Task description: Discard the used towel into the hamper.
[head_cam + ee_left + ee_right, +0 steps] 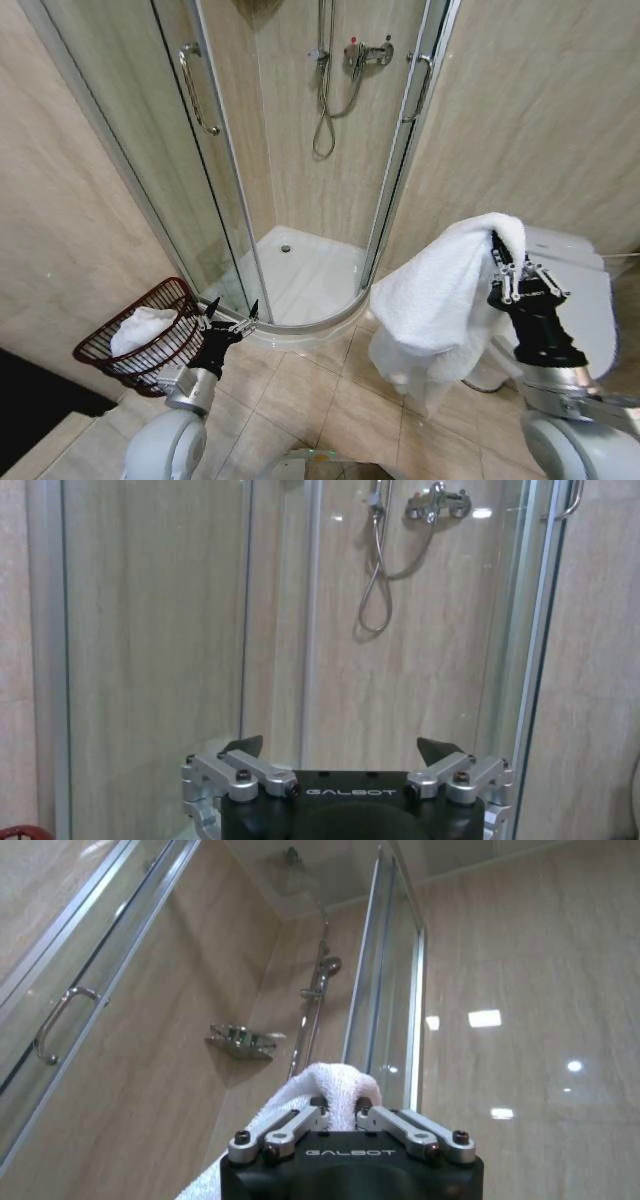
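Note:
A white towel (440,290) hangs in folds from my right gripper (497,250), which is shut on its top edge, raised in front of the toilet. In the right wrist view the towel (335,1084) bulges out between the closed fingers of the right gripper (340,1104). The hamper (140,340), a dark reddish-brown wire basket, stands tilted on the floor at the lower left with a white cloth (140,328) inside. My left gripper (231,315) sits just right of the hamper's rim, open and empty; the left wrist view shows the left gripper (343,744) with fingers spread.
A glass corner shower cabin (300,150) with a white tray (305,275) stands straight ahead. A white toilet (575,290) is at the right behind my right arm. Tiled floor (320,400) lies between the hamper and the towel.

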